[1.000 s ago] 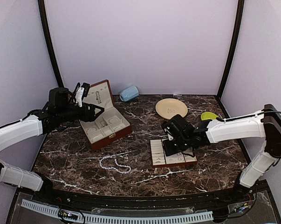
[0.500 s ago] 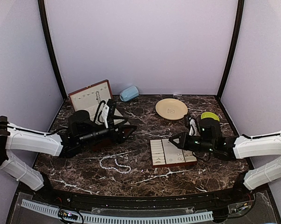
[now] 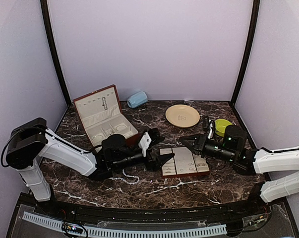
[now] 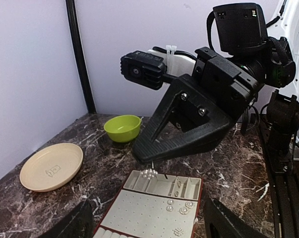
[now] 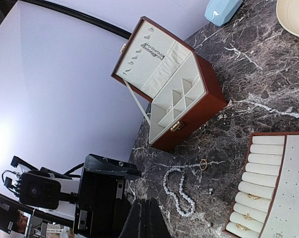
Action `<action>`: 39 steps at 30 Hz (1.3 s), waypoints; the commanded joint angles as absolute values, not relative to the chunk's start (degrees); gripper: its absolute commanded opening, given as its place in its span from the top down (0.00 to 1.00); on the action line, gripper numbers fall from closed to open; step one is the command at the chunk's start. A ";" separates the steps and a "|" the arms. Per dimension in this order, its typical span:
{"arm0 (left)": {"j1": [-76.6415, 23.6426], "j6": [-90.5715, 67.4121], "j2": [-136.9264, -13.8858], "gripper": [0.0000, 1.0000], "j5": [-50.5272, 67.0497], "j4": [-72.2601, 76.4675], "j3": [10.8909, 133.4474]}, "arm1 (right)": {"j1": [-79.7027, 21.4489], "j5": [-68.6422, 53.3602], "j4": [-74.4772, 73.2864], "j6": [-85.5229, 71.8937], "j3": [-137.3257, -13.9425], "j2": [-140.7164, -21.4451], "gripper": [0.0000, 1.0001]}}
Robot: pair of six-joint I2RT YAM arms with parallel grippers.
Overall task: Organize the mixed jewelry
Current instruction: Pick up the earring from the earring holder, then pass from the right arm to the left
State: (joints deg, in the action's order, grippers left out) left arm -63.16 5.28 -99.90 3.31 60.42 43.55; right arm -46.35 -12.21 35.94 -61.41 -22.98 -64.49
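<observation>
White pearl strand (image 5: 175, 194) lying on counter (image 5: 248, 74)

Top view: left tool (image 3: 167, 159) is hovering spread wide by the cream tray (image 3: 183, 159); right tool (image 3: 185, 142) is pressed together. Left wrist: silvery earrings (image 4: 181, 209) are sitting in that tray. Right wrist: the strand is curling beside a ring (image 5: 203, 164).

Both arms stretch low and inward, tips facing, the left gripper (image 3: 169, 157) spread wide, the right gripper (image 3: 184, 141) pressed closed.

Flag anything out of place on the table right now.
The pearl strand lies loose in a loop on the table in front of the open jewelry box. A small ring sits near it, not touching. Neither is in the box or the tray. Nothing looks spilled or damaged.
</observation>
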 commanded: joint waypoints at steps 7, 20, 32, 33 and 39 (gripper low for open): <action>-65.84 17.37 -103.78 0.31 -4.22 61.25 49.55 | -46.09 -14.72 37.37 -64.32 -24.87 -64.25 1.00; -67.97 21.00 -106.84 0.51 -10.47 61.21 52.60 | -46.05 -15.46 36.68 -65.04 -26.18 -66.13 1.00; -68.76 22.87 -107.14 0.65 -14.14 62.11 52.83 | -46.19 -16.05 36.58 -64.97 -26.53 -67.18 1.00; -68.87 23.04 -107.18 0.66 -14.15 62.17 52.87 | -46.15 -16.00 36.57 -64.95 -26.50 -67.20 1.00; -69.48 24.28 -107.52 0.69 -13.89 62.56 53.07 | -46.14 -15.66 35.98 -64.91 -26.41 -67.10 1.00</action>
State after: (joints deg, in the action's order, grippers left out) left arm -68.79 22.59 -107.26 -13.13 60.18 51.62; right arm -46.35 -15.46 35.62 -65.04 -24.75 -66.89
